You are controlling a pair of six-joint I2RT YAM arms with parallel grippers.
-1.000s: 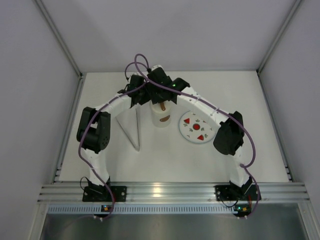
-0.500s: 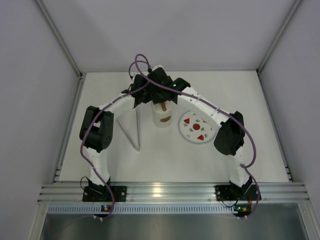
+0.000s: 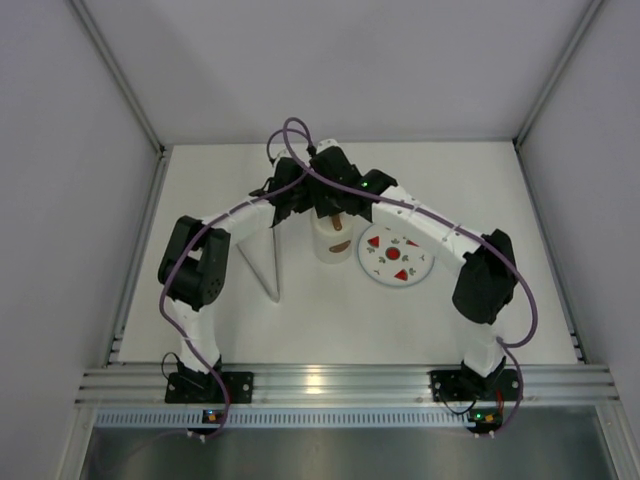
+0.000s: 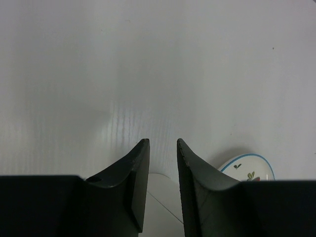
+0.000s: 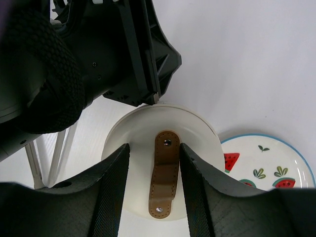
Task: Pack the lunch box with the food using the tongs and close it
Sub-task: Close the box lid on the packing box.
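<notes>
The lunch box [image 3: 330, 246] stands upright in mid-table, with its white lid [image 5: 143, 165] sitting on top. My right gripper [image 5: 154, 145] hangs over the lid, open. Its jaws straddle the brown strap handle [image 5: 165, 173]: the right finger touches the strap and the left stands apart from it. My left gripper [image 4: 162, 140] is at the lid's far-left rim, its jaws a narrow gap apart with nothing between them. From above, the left gripper [image 3: 297, 203] and right gripper [image 3: 336, 207] crowd the box top. The tongs [image 3: 268, 262] lie on the table left of the box. The food is out of view.
A flat plate [image 3: 364, 256] with red and green prints lies just right of the lunch box, and its edge shows in both wrist views [image 5: 269, 153]. White walls close in the table on three sides. An aluminium rail [image 3: 330, 382] runs along the near edge.
Both wrists and the lunch box have shifted slightly right and toward the near edge. The right elbow has swung out to the right. The left jaws have narrowed.
</notes>
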